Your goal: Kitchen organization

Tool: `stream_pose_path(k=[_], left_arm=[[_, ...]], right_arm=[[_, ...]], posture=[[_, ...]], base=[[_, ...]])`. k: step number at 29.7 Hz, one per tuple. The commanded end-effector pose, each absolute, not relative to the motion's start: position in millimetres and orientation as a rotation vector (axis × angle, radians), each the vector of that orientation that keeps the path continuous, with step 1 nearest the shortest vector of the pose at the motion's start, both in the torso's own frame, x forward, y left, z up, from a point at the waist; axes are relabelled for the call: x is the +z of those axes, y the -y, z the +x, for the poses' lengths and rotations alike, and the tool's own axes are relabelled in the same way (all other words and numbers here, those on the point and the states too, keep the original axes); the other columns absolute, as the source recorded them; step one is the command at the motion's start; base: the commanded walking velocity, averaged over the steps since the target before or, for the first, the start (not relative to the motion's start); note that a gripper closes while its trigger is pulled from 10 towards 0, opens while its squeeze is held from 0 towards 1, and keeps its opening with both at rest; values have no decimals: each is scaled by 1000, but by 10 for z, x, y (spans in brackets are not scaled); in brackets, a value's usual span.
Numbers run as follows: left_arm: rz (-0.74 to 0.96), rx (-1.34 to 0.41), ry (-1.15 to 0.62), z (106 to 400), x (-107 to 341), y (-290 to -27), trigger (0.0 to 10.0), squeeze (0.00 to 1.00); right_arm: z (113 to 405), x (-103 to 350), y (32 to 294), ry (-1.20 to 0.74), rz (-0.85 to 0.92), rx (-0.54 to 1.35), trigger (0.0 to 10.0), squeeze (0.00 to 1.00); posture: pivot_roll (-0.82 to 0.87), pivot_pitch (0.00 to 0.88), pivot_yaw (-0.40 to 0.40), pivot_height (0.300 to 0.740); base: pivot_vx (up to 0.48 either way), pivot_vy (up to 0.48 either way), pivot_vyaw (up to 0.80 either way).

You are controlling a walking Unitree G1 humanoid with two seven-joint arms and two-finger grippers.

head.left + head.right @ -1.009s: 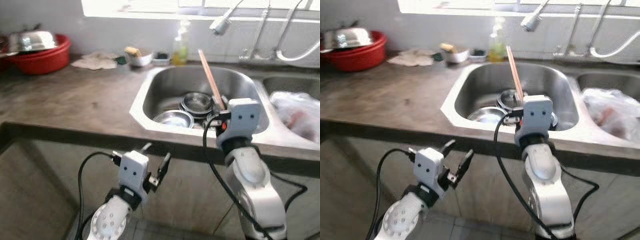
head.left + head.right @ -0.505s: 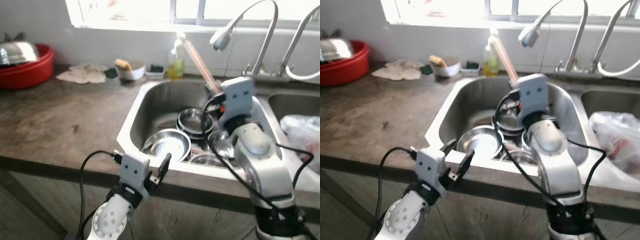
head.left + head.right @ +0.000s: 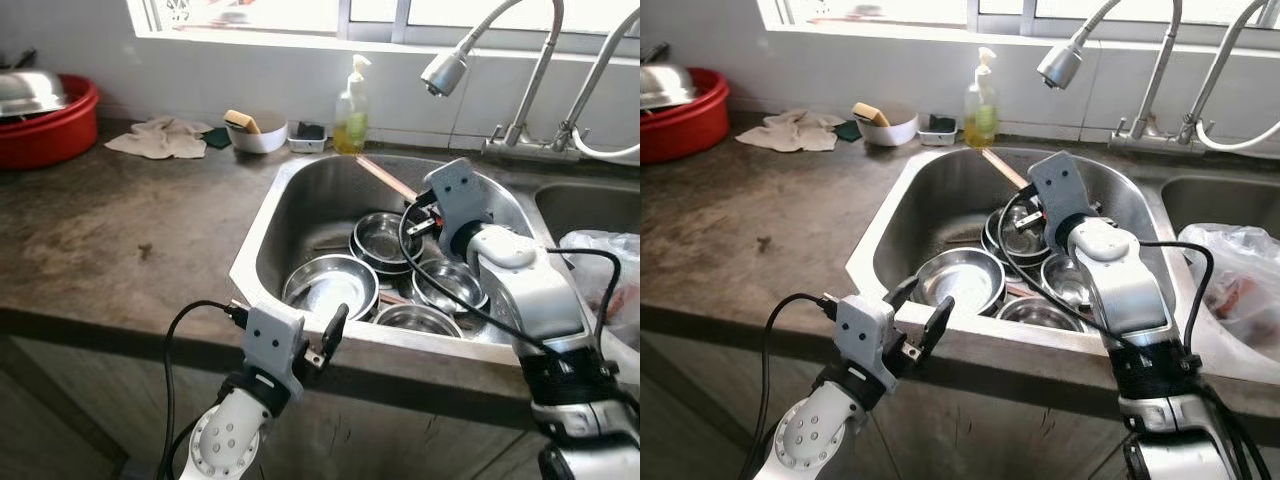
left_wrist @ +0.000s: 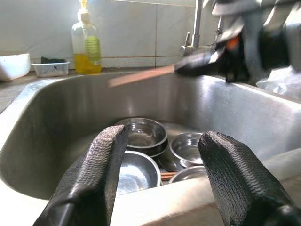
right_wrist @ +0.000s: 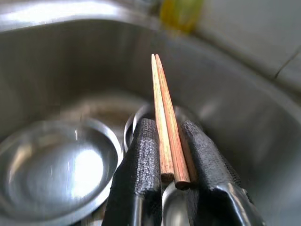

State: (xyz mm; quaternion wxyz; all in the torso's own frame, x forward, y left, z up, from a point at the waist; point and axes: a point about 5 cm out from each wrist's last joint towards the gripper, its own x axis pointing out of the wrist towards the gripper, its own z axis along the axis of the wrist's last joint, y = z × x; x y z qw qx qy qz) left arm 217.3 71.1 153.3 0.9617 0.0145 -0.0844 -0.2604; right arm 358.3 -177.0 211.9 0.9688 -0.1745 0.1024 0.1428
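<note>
Wooden chopsticks (image 5: 168,122), a pair laid side by side, are clamped between the two black fingers (image 5: 143,165) of the right claw (image 3: 418,205). The pair slants slightly down and away from the claw, over the left basin of the steel sink (image 3: 300,190), tips pointing toward the back wall. The sticks are clear of the bowls below.

Beneath them, several stainless steel bowls (image 3: 331,285) sit in the basin, some nested, some side by side; another stick lies among them near the front. The right arm reaches in over the front rim of the sink, its wrist just above the bowls.

The left claw (image 3: 305,340) hangs at the front edge of the table (image 3: 120,250), just outside the sink. Its fingers (image 4: 96,174) are spread wide apart and hold nothing; they face into the basin.

Behind the sink stands a soap bottle (image 3: 350,112) with yellow liquid, beside a small tray (image 3: 308,135) and a white bowl (image 3: 248,132) holding a sponge. A crumpled cloth (image 3: 160,138) lies further left on the table, and a red basin (image 3: 45,120) with a metal lid stands at the far left. A faucet (image 3: 470,55) arches over the sink. A plastic bag (image 3: 610,270) lies in the right-hand basin.
</note>
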Motion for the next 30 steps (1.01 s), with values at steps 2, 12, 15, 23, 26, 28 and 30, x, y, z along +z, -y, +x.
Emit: stream_pose_path(k=[2, 12, 15, 23, 26, 28, 30], left_arm=[[34, -510, 181, 2149, 1586, -722, 10000, 0], [34, -480, 168, 2120, 1600, -748, 10000, 0], [33, -479, 164, 2115, 1602, -742, 10000, 0], [31, -475, 161, 2119, 1594, -751, 10000, 0], [35, -475, 164, 2135, 1591, -746, 10000, 0], [37, -471, 164, 2149, 1589, -747, 10000, 0], [39, -470, 164, 2157, 1586, -745, 10000, 0]], right_arm=[[3659, 2102, 1710, -228, -371, 337, 10000, 0], [3711, 1877, 1548, -296, -369, 420, 10000, 1000], [3701, 1844, 1562, -296, -364, 418, 10000, 1000], [3620, 1813, 1618, -276, -346, 400, 10000, 1000], [3589, 1968, 1591, -164, -295, 356, 10000, 0], [3567, 2054, 1583, -103, -268, 334, 10000, 0], [3532, 2129, 1579, -48, -249, 315, 10000, 0]], posture=[[172, 120, -50, 740], [198, 147, -57, 740], [195, 155, -57, 740], [189, 147, -62, 740], [187, 140, -62, 740], [182, 133, -59, 740], [179, 129, -60, 740]], base=[[0, 0, 0], [0, 0, 0], [0, 0, 0], [0, 0, 0], [0, 0, 0], [0, 0, 0], [0, 0, 0]])
